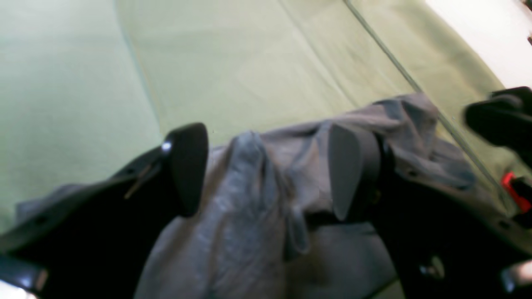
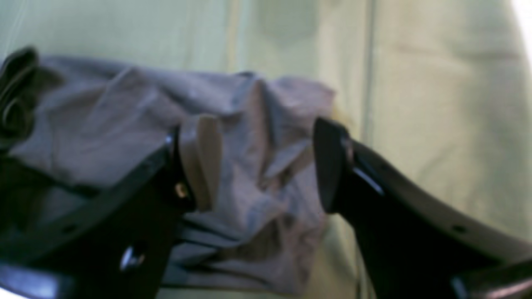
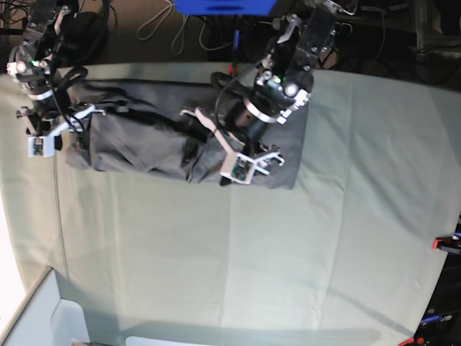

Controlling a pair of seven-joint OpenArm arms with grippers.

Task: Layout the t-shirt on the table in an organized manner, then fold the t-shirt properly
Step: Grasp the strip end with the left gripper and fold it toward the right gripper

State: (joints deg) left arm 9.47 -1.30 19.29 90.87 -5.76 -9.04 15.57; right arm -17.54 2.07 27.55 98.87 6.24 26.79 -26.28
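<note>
The dark grey t-shirt (image 3: 144,130) lies crumpled in a long band near the far edge of the table (image 3: 288,252), which is covered in pale green cloth. My left gripper (image 3: 205,148) is over the shirt's middle. In the left wrist view it (image 1: 270,170) is open, with a raised ridge of the shirt (image 1: 245,199) between its fingers. My right gripper (image 3: 78,128) is at the shirt's left end. In the right wrist view it (image 2: 266,164) is open over a bunched corner of the shirt (image 2: 257,137).
Red clamps sit at the table's right edge (image 3: 445,244) and near corner (image 3: 418,340). A blue object (image 3: 223,6) and cables lie beyond the far edge. A white box (image 3: 43,317) stands at the near left. A red clamp (image 1: 515,191) shows in the left wrist view.
</note>
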